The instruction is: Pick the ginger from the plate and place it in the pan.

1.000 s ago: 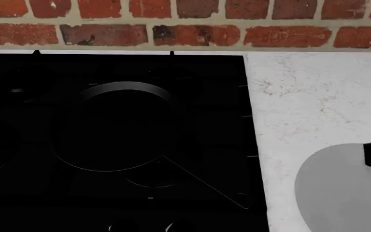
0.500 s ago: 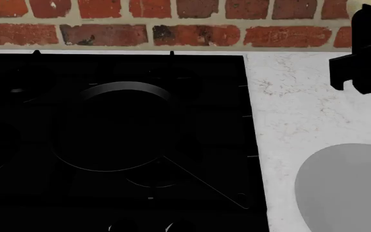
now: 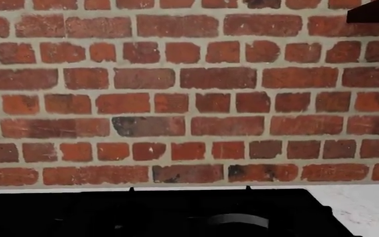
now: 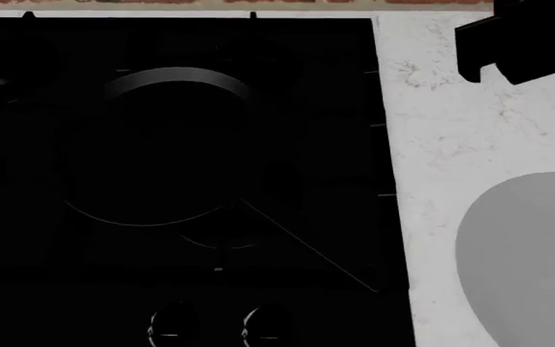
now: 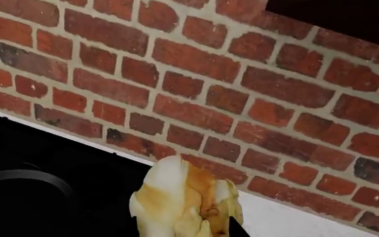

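Ginger [image 5: 186,202] off plate, held up in right gripper [image 5: 196,229], seen close in right wrist view against brick wall [image 5: 242,98]; gripper closed on it, fingers mostly out of frame. In head view right arm [image 4: 523,43] shows as black block at upper right, above tabletop [image 4: 451,130]. Plate [image 4: 528,253] bare, at right edge on tabletop. Pan [image 4: 162,152] on stove [image 4: 306,87], handle pointing toward near right. Left gripper not visible; left wrist view shows wall, stove top edge.
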`<state>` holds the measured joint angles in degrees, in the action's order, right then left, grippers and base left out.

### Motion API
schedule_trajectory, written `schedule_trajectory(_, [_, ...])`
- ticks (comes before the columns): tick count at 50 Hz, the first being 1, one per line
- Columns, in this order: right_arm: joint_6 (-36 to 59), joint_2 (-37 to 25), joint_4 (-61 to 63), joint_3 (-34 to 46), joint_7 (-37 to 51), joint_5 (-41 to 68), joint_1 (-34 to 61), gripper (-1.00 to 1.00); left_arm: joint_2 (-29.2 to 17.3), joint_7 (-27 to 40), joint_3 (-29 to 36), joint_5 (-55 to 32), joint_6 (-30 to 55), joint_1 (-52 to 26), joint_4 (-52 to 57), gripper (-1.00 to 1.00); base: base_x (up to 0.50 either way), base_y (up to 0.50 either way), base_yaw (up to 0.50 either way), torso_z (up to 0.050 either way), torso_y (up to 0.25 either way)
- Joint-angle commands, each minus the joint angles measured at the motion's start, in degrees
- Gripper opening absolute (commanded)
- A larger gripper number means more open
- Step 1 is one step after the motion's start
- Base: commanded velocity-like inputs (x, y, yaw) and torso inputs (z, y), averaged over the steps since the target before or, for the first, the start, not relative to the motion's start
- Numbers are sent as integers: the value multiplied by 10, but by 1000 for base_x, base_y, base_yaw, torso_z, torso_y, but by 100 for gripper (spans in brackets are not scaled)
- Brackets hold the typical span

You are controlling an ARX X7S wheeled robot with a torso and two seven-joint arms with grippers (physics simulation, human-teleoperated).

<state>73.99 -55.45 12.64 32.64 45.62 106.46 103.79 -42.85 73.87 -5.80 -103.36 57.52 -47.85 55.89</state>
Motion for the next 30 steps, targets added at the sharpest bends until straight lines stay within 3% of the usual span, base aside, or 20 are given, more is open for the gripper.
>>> schedule_trajectory(1, [10,15,-8,3,-12,-14,24,-100,-2,3,2,-5,-4,-5,0,100,0,0,0,0,-250])
schedule_trajectory(8, [10,44,-25,12,-47,-54,31,-100,-5,5,2,-8,-6,-8,3,100,-2,0,0,0,-231])
schedule_trajectory(16, [9,106,-95,37,-112,-99,45,-100,-3,-3,-3,-4,-8,0,4,100,0,0,0,0,0])
schedule_trajectory(30, [-50,257,-290,175,-376,-314,79,-100,-1,-19,-11,9,-5,18,3,100,0,0,0,0,0])
